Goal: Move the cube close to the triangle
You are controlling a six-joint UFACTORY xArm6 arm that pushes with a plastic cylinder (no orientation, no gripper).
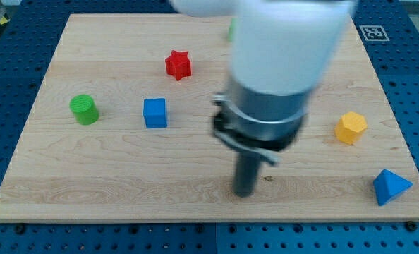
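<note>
Between the small blue plastic cube (154, 113) at the left and the blue plastic triangle (391, 187) at the near right corner, the wooden desk (125, 176) is blocked only by my tip (244, 193) and the arm above it. A yellow plastic polygon block (350, 128) stands just beyond the triangle. A green cylinder (84, 109) and a red star (178, 65) are set well aside.

Six blocks are in view on the one wooden board (111, 183): one blue cube (154, 113), one blue triangle (390, 187), one red star (178, 65), one green cylinder (84, 109), one yellow hexagonal block (350, 128), and one green piece (231, 29), mostly hidden.
</note>
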